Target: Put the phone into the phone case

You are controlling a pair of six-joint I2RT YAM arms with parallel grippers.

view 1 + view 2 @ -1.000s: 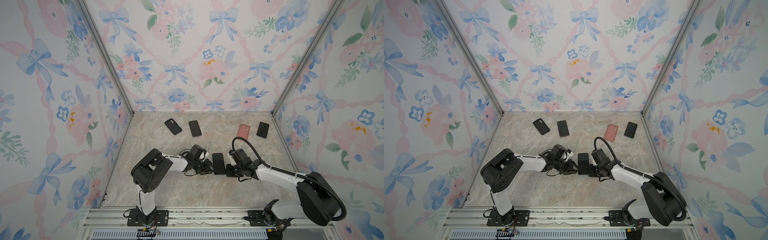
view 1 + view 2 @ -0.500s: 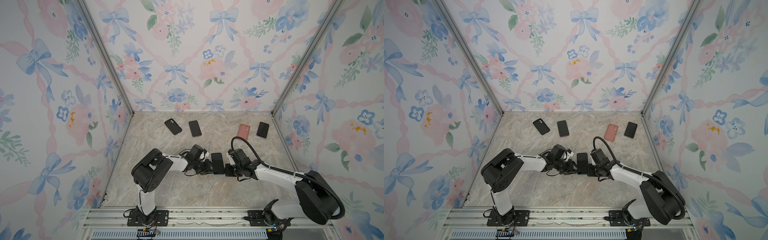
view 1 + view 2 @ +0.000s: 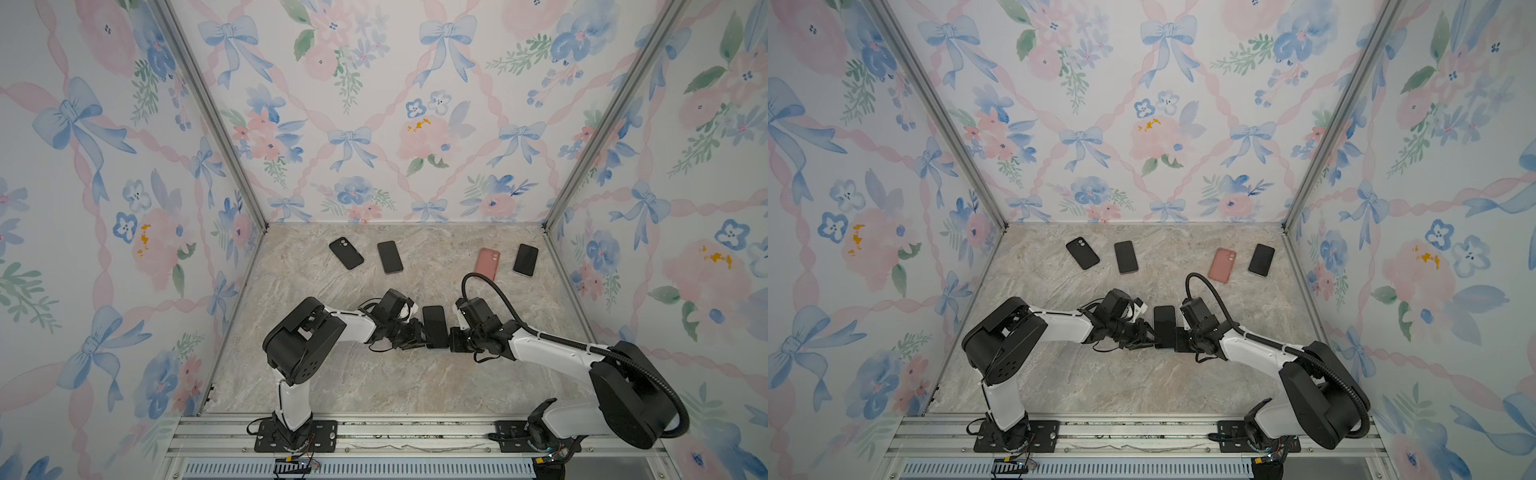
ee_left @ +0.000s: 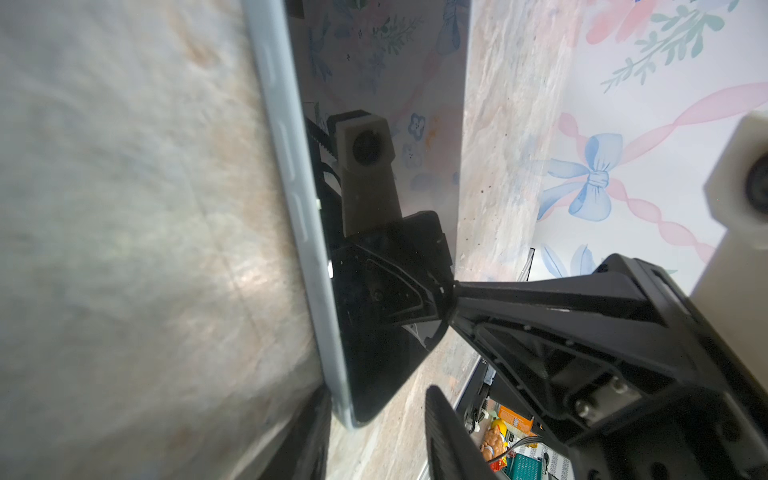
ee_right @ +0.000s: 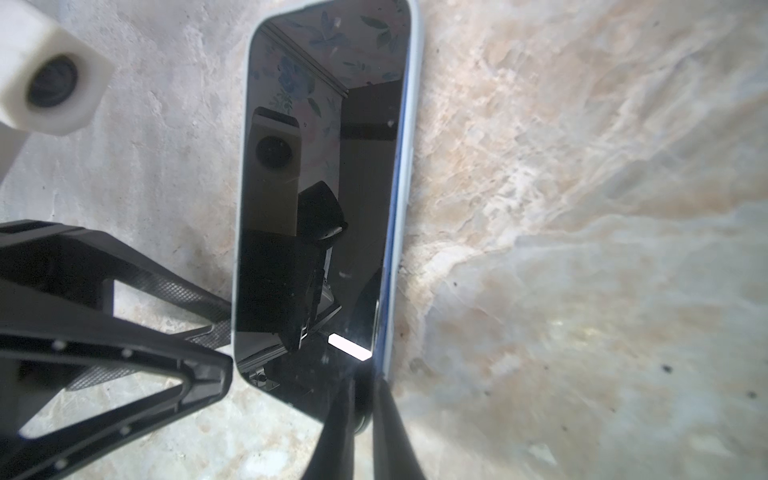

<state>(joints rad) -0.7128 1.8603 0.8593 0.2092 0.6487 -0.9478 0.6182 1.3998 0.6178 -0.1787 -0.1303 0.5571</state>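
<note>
Pinching the phone [image 3: 434,326] by one long edge, our right gripper [image 3: 451,337] is clamped tight. Our left gripper [image 3: 417,333] stands half-open, jaws straddling the opposite edge, mid-way across the marble table [image 3: 374,386].

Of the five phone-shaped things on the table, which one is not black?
The pink case in the far row, beside the rightmost black phone. All four others are dark.

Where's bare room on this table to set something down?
Bare: the front strip between middle phone and front rail; the back gap between black phone and pink case. Crowded: mid-table, where left gripper and right gripper meet that phone.
</note>
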